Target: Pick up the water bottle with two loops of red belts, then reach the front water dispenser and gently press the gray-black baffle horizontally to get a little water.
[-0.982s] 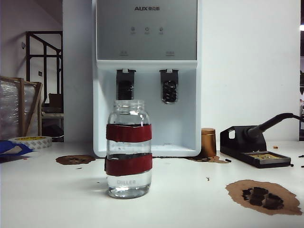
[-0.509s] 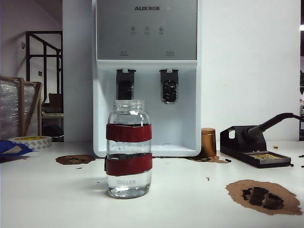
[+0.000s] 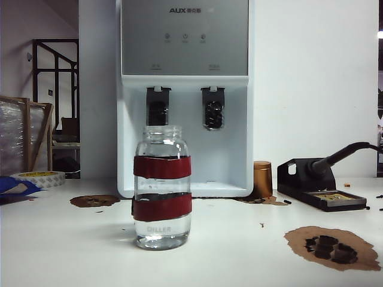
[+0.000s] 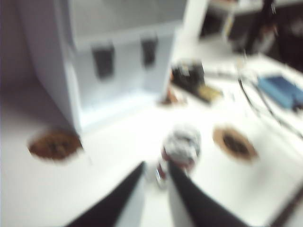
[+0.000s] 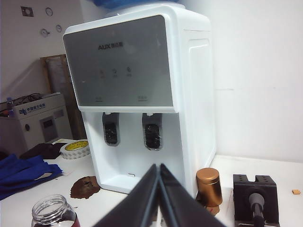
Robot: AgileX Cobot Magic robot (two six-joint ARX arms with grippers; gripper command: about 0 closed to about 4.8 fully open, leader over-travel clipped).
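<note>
Water dispenser [image 3: 184, 98] stands at back of table [image 3: 72, 245], untouched. Water bottle [image 3: 163, 186] upright on table just in front of dispenser, nothing gripping it — pick-up not done, so whole task is left: grasp, carry to bay, press gray-black baffle [image 3: 213, 110], the right-hand tap w/ rounded paddle. Neither arm shows in exterior view. Left gripper [image 4: 156, 177] sits above and near side of bottle from dispenser, fingers slightly apart, holding nothing. Right gripper [image 5: 159, 182] clenched, empty, off to the side of the dispenser. Left wrist view heavily blurred — bottle only a smear. Right wrist view cuts bottle to rim and neck.
</note>
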